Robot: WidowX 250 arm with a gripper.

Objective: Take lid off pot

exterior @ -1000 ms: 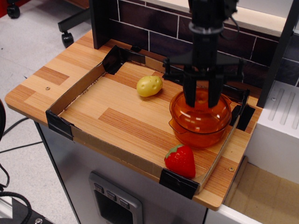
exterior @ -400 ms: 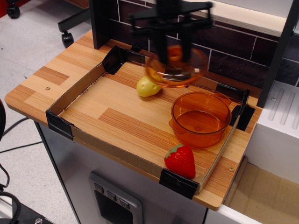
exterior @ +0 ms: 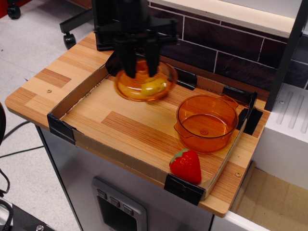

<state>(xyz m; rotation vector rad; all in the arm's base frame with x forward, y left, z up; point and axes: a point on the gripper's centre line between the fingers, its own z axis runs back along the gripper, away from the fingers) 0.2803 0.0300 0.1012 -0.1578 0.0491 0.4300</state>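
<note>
**Operator:** Entry for this frame. I had the gripper (exterior: 139,61) up over the far-left part of the tray (exterior: 72,96), its two dark fingers (exterior: 128,60) pointing down and drawn in narrow around the ring knob of the lid (exterior: 144,83). The lid hung directly beneath the fingers, tilted, clear of the tray floor.

**Reviewer:** Were the pads actually touching the knob?

**Operator:** I could not see the contact itself; the fingers hid the knob. The lid was off the wood with only a potato under it, so I logged it as held.

**Reviewer:** And the pot?

**Operator:** The pot (exterior: 207,122) sat uncovered, well apart from the gripper, to its right and nearer the camera, against the right wall of the tray. Its interior was open to view and one side handle showed at the far rim.

**Reviewer:** Anything else near the tool?

**Operator:** A yellow potato (exterior: 153,85) showed through the translucent lid, right below the fingers; I could not tell whether the lid touched it. A red strawberry (exterior: 186,165) lay near the front right corner of the tray, just in front of the pot and far from the gripper.
</note>
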